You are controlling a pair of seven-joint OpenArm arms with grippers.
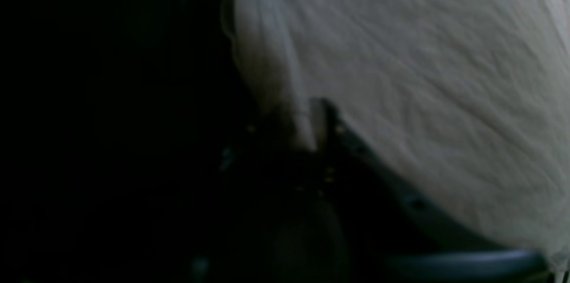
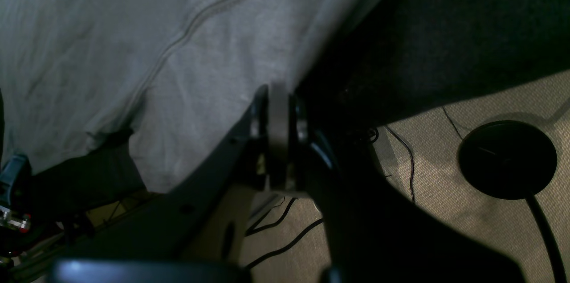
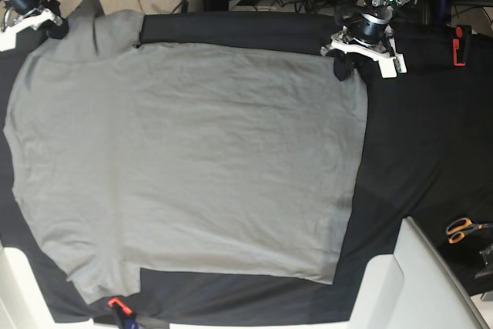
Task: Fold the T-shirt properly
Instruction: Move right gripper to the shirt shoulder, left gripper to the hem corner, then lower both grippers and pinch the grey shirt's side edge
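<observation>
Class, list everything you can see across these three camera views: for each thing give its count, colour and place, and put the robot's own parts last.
Plain grey cotton T-shirt: one, grey, spread flat on the table.
Black table cloth: one, black, under the shirt.
Orange-handled scissors: one pair, right edge.
Red clamps: two, upper right and lower left.
Left gripper: one, white and black, closing on the shirt's upper right corner.
Right gripper: one, black, shut on the shirt's edge.

Surface: being covered by a black cloth.
T-shirt: lying spread flat on it.
Scissors: lying near its right edge.
</observation>
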